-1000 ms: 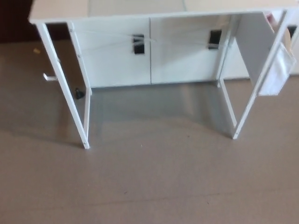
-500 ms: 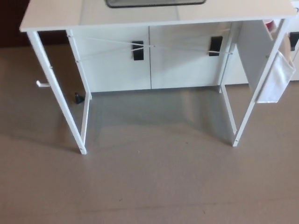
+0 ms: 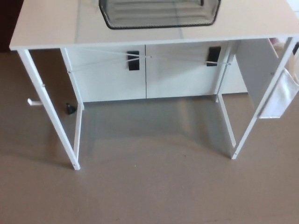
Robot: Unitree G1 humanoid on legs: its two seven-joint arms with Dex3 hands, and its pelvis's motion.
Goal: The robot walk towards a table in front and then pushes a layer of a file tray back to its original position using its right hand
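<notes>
One file tray (image 3: 159, 14) on table (image 3: 42, 28), no robot hand visible

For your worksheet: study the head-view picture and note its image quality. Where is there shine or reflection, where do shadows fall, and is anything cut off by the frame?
Head view: the white table top shows a soft sheen behind the black mesh file tray, which the top edge crops; faint shadows of the table lie on the brown floor below; the picture is slightly soft overall; neither robot hand shows.
</notes>
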